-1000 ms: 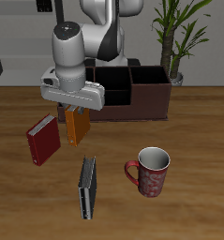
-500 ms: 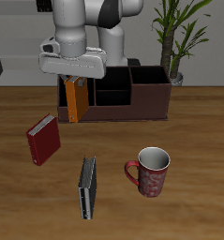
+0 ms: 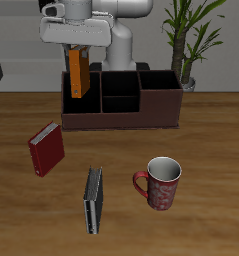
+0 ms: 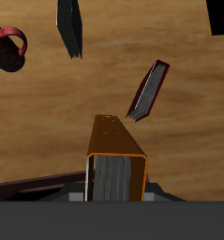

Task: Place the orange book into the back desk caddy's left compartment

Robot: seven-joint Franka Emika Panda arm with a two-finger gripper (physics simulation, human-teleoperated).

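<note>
Since half a second ago the arm has risen, lifting the orange book [image 3: 79,71] clear of the desk [image 3: 201,230]; it now hangs upright in the air above the end section of the back desk caddy [image 3: 141,108], with the gripper [image 3: 77,46] clamped on its upper end. The exterior view shows the caddy standing toward the desk's back, its dividers and dark left compartment [image 3: 81,101] just beneath the book; in the wrist view the caddy is only a dark strip. That wrist view looks down along the orange book [image 4: 117,157], showing its pale page edges between orange covers, which the exterior view does not resolve. Brown wood grain covers the desk; a potted plant [image 3: 188,40] stands behind the caddy. Nearer the front edge sit a red mug [image 3: 159,183], a dark red book [image 3: 47,149] and a grey-black book [image 3: 93,200], well apart from one another.
</note>
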